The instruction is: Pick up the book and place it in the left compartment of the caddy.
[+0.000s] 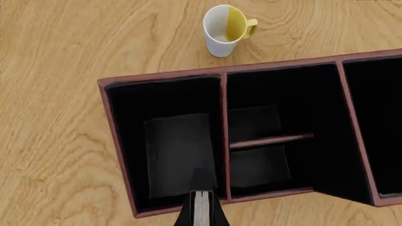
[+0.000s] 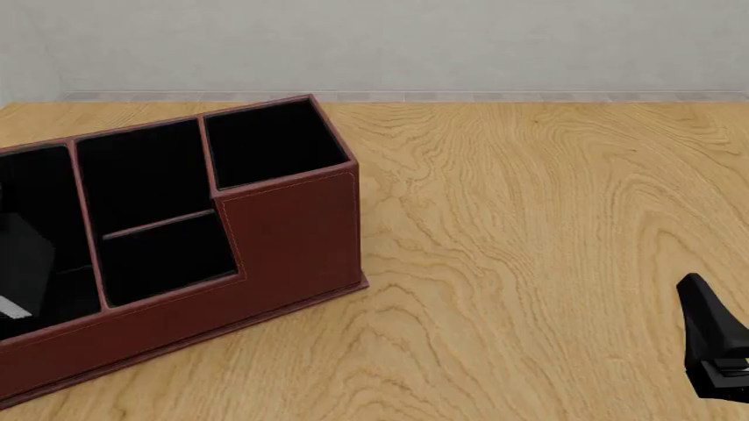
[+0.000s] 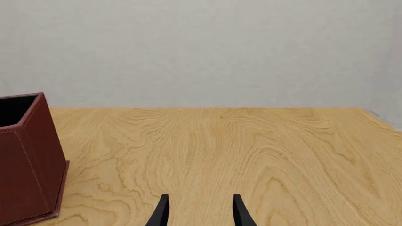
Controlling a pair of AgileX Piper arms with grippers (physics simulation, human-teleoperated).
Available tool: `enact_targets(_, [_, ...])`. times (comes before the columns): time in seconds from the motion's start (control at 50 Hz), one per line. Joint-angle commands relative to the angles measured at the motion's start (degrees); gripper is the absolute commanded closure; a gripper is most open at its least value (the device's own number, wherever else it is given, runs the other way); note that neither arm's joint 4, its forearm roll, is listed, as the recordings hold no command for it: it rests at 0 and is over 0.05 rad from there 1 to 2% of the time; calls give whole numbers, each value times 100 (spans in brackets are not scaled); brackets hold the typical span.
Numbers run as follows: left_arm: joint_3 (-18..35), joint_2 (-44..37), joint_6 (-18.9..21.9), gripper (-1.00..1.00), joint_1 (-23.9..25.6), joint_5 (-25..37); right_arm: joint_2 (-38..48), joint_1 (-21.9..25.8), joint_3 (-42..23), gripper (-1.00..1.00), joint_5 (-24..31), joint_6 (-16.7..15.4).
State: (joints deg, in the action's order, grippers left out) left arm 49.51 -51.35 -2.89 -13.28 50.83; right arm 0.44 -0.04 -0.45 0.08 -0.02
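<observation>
Lower left of the front view, the book (image 2: 21,267) leans inside the left compartment (image 2: 41,189) of the caddy (image 2: 293,237). Directly above it, the left claw (image 1: 202,207) is closed on the book; the right claw (image 3: 199,212) gapes wide, well apart.

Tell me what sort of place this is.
Likely a simulated desk or tabletop test scene: a bare wood-grain table against a plain grey wall, holding only a leather-look caddy and a white and yellow mug.
</observation>
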Motion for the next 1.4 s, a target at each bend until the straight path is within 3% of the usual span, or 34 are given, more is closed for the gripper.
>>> enact_targets(0.02, [-83, -160, 119, 100, -141, -279, 0, 3, 9, -100, -11, 3])
enact_targets(1.4, [-84, -1629, 271, 100, -498, -1589, 1, 2, 9, -100, -11, 2])
